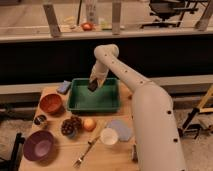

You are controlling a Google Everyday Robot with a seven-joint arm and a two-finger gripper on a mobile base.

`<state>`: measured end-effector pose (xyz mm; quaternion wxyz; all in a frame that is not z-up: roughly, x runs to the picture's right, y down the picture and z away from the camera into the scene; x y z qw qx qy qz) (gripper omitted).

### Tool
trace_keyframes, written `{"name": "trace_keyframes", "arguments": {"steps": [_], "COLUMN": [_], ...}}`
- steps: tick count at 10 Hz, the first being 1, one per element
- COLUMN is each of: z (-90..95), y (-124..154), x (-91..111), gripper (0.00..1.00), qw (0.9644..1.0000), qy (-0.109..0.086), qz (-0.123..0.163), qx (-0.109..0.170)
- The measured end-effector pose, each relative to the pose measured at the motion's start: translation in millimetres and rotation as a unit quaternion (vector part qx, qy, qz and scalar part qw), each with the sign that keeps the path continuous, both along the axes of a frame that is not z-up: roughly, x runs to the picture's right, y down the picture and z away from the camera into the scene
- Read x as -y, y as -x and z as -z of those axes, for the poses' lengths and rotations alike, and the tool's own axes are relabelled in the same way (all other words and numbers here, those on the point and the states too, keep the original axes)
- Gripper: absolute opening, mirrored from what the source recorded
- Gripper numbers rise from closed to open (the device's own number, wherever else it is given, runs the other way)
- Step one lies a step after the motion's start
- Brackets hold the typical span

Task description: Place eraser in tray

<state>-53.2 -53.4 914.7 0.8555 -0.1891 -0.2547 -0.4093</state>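
The green tray [95,106] sits at the back middle of the wooden table. My gripper [93,84] hangs from the white arm over the tray's back left part. It is shut on the eraser [93,86], a small dark block at the fingertips. Whether the eraser touches the tray floor cannot be told.
A blue-grey sponge block [63,87] lies left of the tray. An orange bowl [51,103], a small dark can [40,120] and a purple bowl [39,145] stand on the left. A dark cluster [71,125], an orange fruit [89,124], a white cup [109,136], a grey pad [121,129] and a fork [86,150] lie in front.
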Motion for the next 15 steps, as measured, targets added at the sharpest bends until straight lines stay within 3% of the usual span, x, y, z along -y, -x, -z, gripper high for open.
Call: {"name": "trace_keyframes", "arguments": {"steps": [4, 11, 15], "z": [-1.5, -8.8, -10.7], "y": [2, -8, -17], "x": [-24, -52, -55], "gripper": [0.00, 0.02, 0.39], "qw": [0.9999, 0.9985, 0.9975], "qy": [0.010, 0.047, 0.057], "qz": [0.009, 0.004, -0.006], "qx": [-0.008, -0.028, -0.042]}}
